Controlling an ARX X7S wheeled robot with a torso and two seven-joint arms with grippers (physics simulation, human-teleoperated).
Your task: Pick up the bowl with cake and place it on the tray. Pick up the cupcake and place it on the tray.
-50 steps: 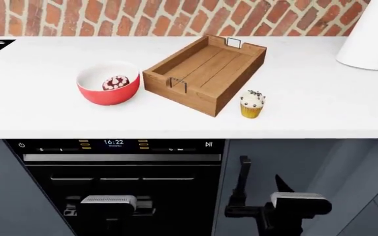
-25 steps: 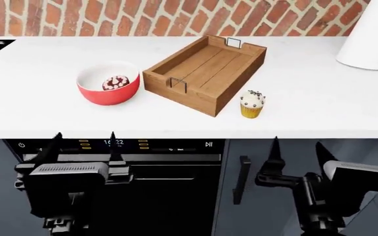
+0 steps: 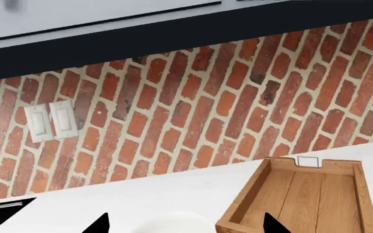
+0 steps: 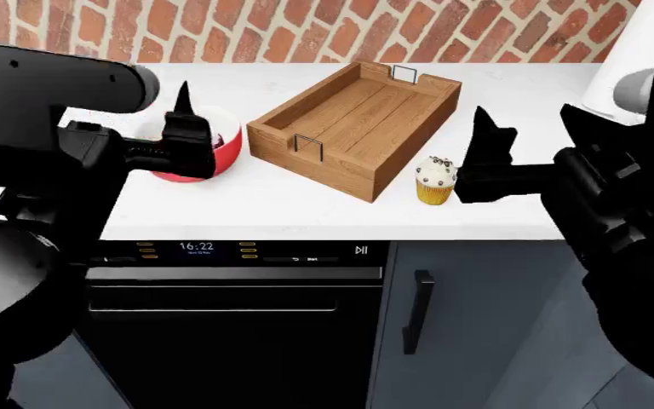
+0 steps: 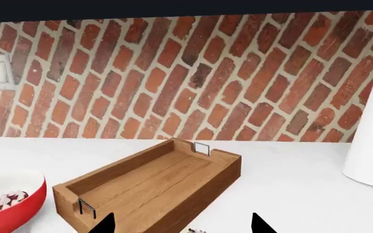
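A red brick wall [image 4: 304,30] backs a white countertop [image 4: 554,136], with a dark oven [image 4: 225,298] and its lit clock panel built in below the front edge. On the counter the wooden tray [image 4: 356,128] sits at an angle, empty, a wire handle at each short end. The red bowl [image 4: 219,149] stands just beside the tray's near-left side, mostly hidden in the head view by the left gripper [image 4: 146,136]; the right wrist view shows the cake [image 5: 2,204] lying inside it. The cupcake [image 4: 436,181] stands upright on the counter just off the tray's near-right corner, close to the counter's front edge.

Both arms are raised to counter height. The left gripper hangs in front of the bowl with its fingers spread and nothing between them; the right gripper [image 4: 526,162] is just beside the cupcake, fingers likewise parted and empty.

Nothing is on the tray yet, so both pick-ups are ahead. The risks, as I judge them:
- The bowl's rim is thin and its wall curved, so a pinch taken off-centre could tip it and spill the cake
- The bowl nearly touches the tray, so a finger coming down on that side may nudge the tray
- The cupcake is light and near the edge; a sideways brush could topple it or push it off
- A hard squeeze could crush the paper case or smear the frosting
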